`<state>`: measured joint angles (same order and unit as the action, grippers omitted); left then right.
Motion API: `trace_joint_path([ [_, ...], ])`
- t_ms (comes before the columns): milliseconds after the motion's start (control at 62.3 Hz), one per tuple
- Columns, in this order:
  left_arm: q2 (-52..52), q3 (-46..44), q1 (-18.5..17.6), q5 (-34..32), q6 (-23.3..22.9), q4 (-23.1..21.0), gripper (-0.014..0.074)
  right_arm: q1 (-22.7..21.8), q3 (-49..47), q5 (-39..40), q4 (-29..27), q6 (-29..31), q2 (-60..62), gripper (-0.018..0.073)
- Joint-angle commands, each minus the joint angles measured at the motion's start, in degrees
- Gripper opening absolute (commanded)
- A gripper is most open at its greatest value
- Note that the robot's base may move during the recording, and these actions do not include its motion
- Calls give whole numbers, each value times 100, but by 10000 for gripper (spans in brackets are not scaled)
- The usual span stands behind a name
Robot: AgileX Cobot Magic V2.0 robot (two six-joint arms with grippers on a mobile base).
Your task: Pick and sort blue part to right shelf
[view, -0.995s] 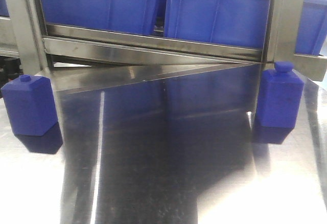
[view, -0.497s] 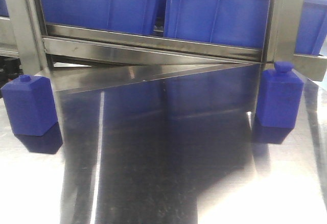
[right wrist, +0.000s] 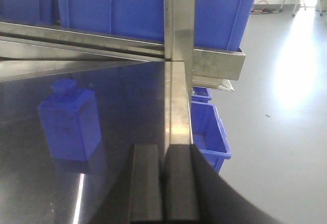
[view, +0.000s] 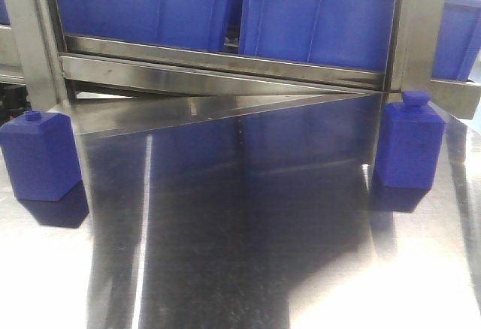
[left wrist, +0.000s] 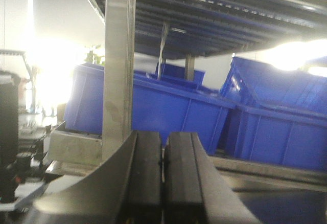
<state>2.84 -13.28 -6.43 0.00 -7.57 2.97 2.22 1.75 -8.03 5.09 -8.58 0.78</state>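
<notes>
Two blue parts are standing upright on the steel table (view: 240, 269) in the front view, well apart from each other. The left blue part (view: 37, 156) is sitting at the 9 o'clock edge of the view, just beside the left shelf post (view: 34, 36). The right blue part (view: 409, 149) is sitting at 3 o'clock, at the foot of the right shelf post (view: 413, 28), and whether it is touching the post cannot be told. Each part is showing a small cap on top and is casting a dark reflection on the polished surface. Above the table, at 12 o'clock, blue bins (view: 150, 6) are resting side by side on the shelf rail (view: 225, 70). Neither gripper is appearing in the front view. In the left wrist view the left gripper (left wrist: 164, 137) is showing its two dark fingers pressed together with only a thin seam between them, and it is gripping nothing; it is pointing toward a steel upright (left wrist: 118, 65) and bins on the shelf (left wrist: 153, 111) beyond. In the right wrist view the right gripper (right wrist: 163, 150) is likewise showing both fingers drawn flush together and carrying nothing. One blue part (right wrist: 69, 124) is standing on the table at 10 o'clock from that gripper, apart from it and untouched. A floor bin (right wrist: 209, 132) is sitting at 2 o'clock from the fingers, below table level on the grey floor (right wrist: 276, 106)
</notes>
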Motion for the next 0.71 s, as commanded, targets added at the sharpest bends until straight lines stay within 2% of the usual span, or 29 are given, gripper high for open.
trace_joint_path([
  [0, 580, -949, -105, 541, -7, 73, 128, -9, -123, 538, 63, 42, 102, 89],
  [64, 957, -1388, -191, 1086, -7, 30, 133, -9, -123, 533, 63, 42, 102, 89],
  [160, 1614, -1994, -371, 1577, -7, -59, 199, -9, -123, 519, 63, 42, 102, 89],
  [337, 2750, -2565, -752, 1991, -7, -71, 463, -9, -123, 519, 63, 42, 102, 89],
  [433, 3273, -2730, -918, 2189, -7, -155, 545, -9, -123, 513, 63, 42, 102, 89],
  [562, 4053, -3079, -1123, 2702, -7, -487, 562, -9, -123, 513, 63, 42, 102, 89],
  [690, 4954, -3663, -1315, 3209, -7, -576, 562, -9, -123, 513, 63, 42, 102, 89],
])
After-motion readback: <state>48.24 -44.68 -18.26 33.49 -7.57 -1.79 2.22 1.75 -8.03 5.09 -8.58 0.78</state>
